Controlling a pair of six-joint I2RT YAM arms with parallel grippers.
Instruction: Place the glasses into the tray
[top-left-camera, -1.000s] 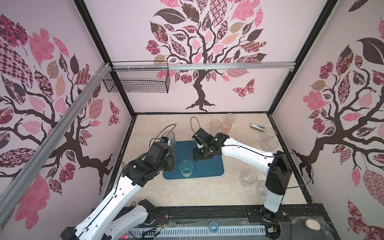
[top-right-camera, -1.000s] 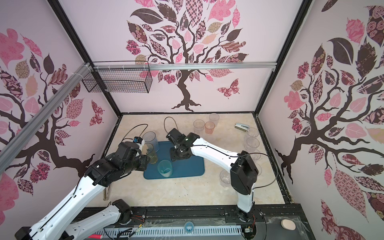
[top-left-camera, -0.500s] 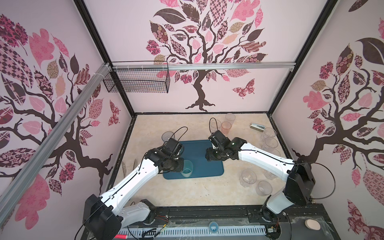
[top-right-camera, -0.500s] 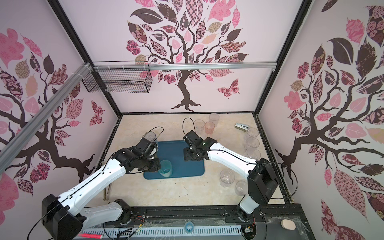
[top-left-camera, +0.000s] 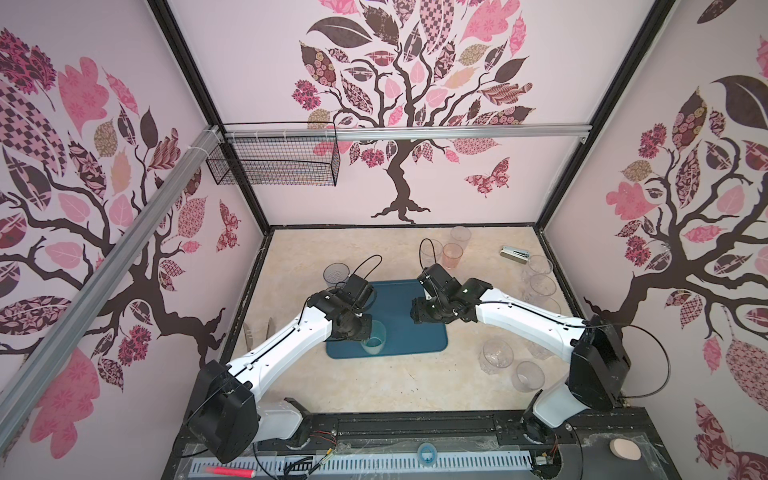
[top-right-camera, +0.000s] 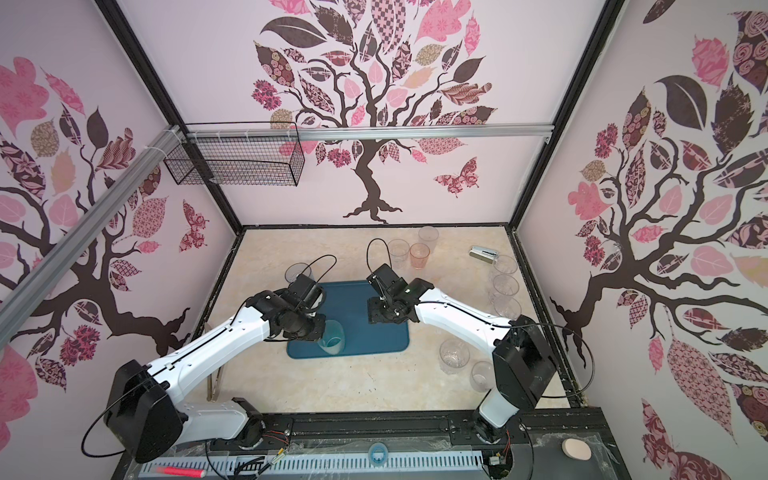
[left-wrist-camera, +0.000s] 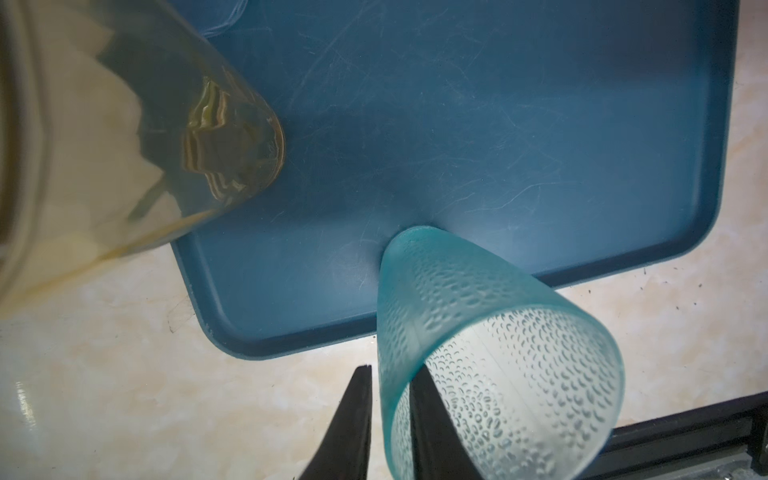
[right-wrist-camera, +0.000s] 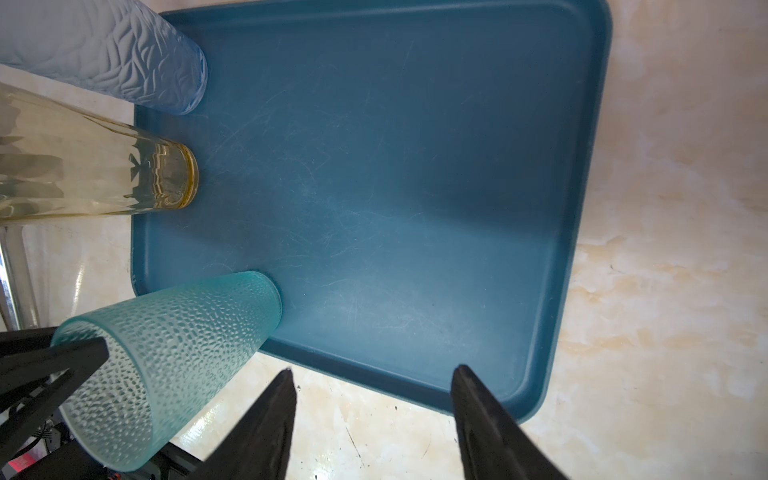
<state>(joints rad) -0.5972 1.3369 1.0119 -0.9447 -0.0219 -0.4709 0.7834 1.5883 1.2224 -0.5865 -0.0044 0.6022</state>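
A teal dimpled glass (top-left-camera: 374, 340) (top-right-camera: 331, 338) stands near the front left of the dark teal tray (top-left-camera: 405, 332) (top-right-camera: 365, 336). My left gripper (left-wrist-camera: 390, 372) (top-left-camera: 365, 328) is closing on its rim, with one finger inside the glass (left-wrist-camera: 478, 332) and one outside. A yellow glass (left-wrist-camera: 174, 124) (right-wrist-camera: 104, 178) stands on the tray (left-wrist-camera: 498, 124) behind it. A blue-grey glass (top-left-camera: 336, 274) (right-wrist-camera: 116, 54) is at the tray's far left corner. My right gripper (right-wrist-camera: 374, 372) (top-left-camera: 419, 313) hangs open and empty over the tray's (right-wrist-camera: 395, 166) right part.
Three glasses, one of them pink (top-left-camera: 452, 255), stand at the back. More clear glasses line the right wall (top-left-camera: 540, 276) and two stand front right (top-left-camera: 495, 355). A silver stapler (top-left-camera: 514, 252) lies back right. A wire basket (top-left-camera: 274, 166) hangs on the back rail.
My left gripper came down to the teal glass and narrowed over its rim. My right gripper drifted rightward over the tray, staying open.
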